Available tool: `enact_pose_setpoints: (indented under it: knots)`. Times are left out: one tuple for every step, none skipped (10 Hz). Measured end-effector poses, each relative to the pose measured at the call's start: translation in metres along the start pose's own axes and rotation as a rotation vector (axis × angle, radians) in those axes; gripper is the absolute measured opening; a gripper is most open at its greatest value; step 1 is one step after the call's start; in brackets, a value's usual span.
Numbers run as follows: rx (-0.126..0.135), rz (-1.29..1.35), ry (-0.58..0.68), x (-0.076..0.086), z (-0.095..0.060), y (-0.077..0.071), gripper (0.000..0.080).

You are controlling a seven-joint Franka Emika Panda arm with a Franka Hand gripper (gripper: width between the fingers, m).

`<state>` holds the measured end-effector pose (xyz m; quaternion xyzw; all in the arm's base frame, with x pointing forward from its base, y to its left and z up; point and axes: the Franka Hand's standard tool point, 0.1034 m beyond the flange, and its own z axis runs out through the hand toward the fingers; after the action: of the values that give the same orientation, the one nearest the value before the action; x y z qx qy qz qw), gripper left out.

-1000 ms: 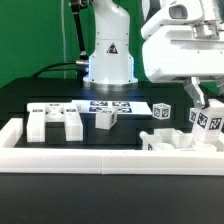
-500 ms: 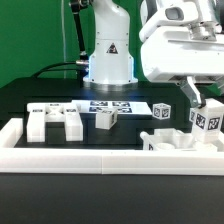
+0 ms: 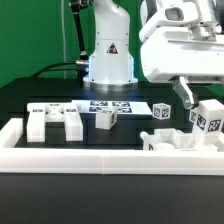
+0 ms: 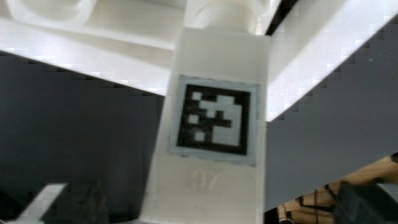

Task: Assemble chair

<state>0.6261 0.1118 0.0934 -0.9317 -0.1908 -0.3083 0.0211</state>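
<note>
White and bulky, your arm (image 3: 180, 45) hung low at the exterior view's right, wrist pointing down. You had its gripper (image 3: 203, 106) spread wide, neither finger touching the upright tagged chair post (image 3: 208, 123) that stood between them.

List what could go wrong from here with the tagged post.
1. The gripper stands open around the tagged post, so nothing holds it; if poorly seated in the chair parts, it may tilt or fall.
2. Pulling away, the gripper could brush the post and knock it loose.
</note>
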Motion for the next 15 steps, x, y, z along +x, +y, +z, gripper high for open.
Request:
enact_pose_setpoints:
  knots:
    - [-0.001, -0.002, -0.011, 0.000, -0.001, 0.004, 0.0647]
    - [0.002, -0.003, -0.024, 0.005, -0.005, 0.007, 0.0649]
    - [0.001, -0.005, -0.026, 0.012, -0.009, 0.009, 0.0649]
    - [0.000, -0.005, -0.027, 0.016, -0.013, 0.011, 0.0649]
    - [0.007, -0.007, -0.042, 0.019, -0.016, 0.011, 0.0649]
    - [0.013, -0.009, -0.053, 0.018, -0.015, 0.009, 0.0649]
    - [0.014, -0.008, -0.056, 0.017, -0.014, 0.009, 0.0649]
    - [0.038, -0.001, -0.114, 0.013, -0.013, 0.002, 0.0649]
    - [0.065, 0.000, -0.184, 0.015, -0.012, -0.002, 0.0649]
    - [0.075, 0.003, -0.218, 0.016, -0.008, 0.001, 0.0649]
    - [0.104, 0.011, -0.306, 0.012, -0.004, 0.001, 0.0649]
    - [0.126, 0.012, -0.366, 0.015, -0.001, 0.001, 0.0649]
    - [0.135, 0.011, -0.392, 0.016, 0.002, 0.003, 0.0649]
    - [0.163, 0.009, -0.480, 0.009, 0.001, 0.003, 0.0649]
    - [0.182, 0.004, -0.534, 0.012, -0.001, 0.004, 0.0649]
